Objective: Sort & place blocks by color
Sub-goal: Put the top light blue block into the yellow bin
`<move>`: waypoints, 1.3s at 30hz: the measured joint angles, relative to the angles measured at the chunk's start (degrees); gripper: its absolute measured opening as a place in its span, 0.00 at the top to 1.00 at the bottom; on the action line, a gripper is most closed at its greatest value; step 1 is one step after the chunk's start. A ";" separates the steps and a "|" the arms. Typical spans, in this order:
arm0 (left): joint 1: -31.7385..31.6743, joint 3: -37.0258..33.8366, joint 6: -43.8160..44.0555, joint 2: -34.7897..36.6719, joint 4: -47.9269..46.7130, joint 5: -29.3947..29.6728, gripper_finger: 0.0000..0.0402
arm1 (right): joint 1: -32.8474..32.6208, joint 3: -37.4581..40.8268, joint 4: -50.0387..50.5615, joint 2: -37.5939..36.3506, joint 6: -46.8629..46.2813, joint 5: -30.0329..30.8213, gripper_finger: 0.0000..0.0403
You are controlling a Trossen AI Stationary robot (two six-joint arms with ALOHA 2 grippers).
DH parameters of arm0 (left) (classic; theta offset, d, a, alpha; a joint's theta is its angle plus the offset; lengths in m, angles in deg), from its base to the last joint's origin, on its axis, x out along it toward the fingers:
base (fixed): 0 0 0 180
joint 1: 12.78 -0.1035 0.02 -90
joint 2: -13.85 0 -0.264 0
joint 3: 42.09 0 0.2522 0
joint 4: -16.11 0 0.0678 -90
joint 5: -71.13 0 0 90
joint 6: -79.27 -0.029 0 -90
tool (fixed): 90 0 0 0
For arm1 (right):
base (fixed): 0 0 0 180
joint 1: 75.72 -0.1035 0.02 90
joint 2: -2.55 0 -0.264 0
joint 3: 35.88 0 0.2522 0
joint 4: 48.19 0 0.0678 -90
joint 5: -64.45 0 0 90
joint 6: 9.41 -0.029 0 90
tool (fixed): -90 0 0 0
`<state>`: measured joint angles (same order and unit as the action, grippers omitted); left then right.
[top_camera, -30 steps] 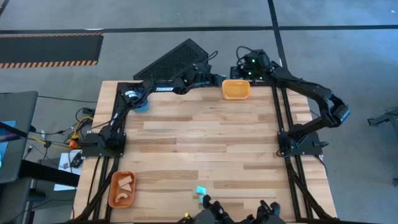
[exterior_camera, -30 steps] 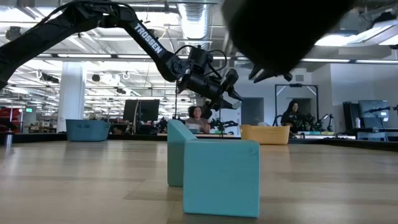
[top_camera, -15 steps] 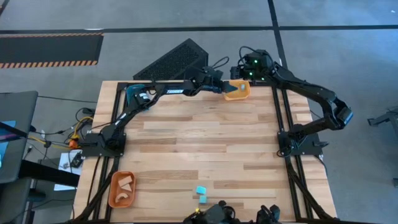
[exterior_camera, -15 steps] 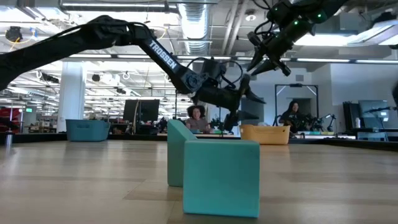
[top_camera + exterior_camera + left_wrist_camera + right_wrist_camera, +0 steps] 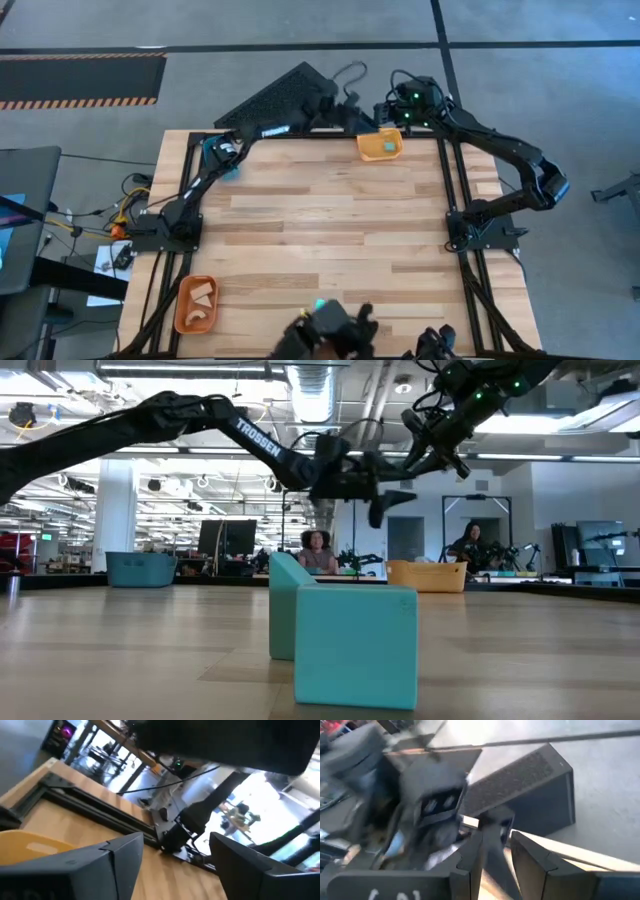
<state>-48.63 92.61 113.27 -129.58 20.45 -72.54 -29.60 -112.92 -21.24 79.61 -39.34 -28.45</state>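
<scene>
While my left gripper [image 5: 345, 103] hangs open just beside the yellow-orange tray [image 5: 380, 146] and my right gripper [image 5: 495, 857], fingers narrow, is near it too, two cyan blocks [image 5: 345, 632] sit far across the table [image 5: 330, 220].

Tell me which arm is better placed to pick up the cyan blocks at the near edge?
Probably left. Left claw and right claw both hang at the far edge, similarly far from the cyan blocks, but the left is open and empty, and the teal tray is on its side.
</scene>
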 joint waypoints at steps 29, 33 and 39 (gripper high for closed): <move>-6.16 -46.22 -37.95 46.76 -32.91 3.64 0.93 | -34.02 -0.04 -6.61 0.91 -7.44 24.24 0.70; -2.69 -60.95 -35.32 56.17 -23.93 8.88 0.93 | -43.07 -0.04 -5.44 0.91 -15.25 32.90 0.70; 4.40 -75.12 -22.88 63.36 -6.68 14.10 0.93 | -55.52 0.08 -1.55 3.68 -27.42 43.03 0.73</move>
<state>-44.23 17.49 90.39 -66.23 13.77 -58.44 -85.13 -112.85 -22.79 83.29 -66.76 14.58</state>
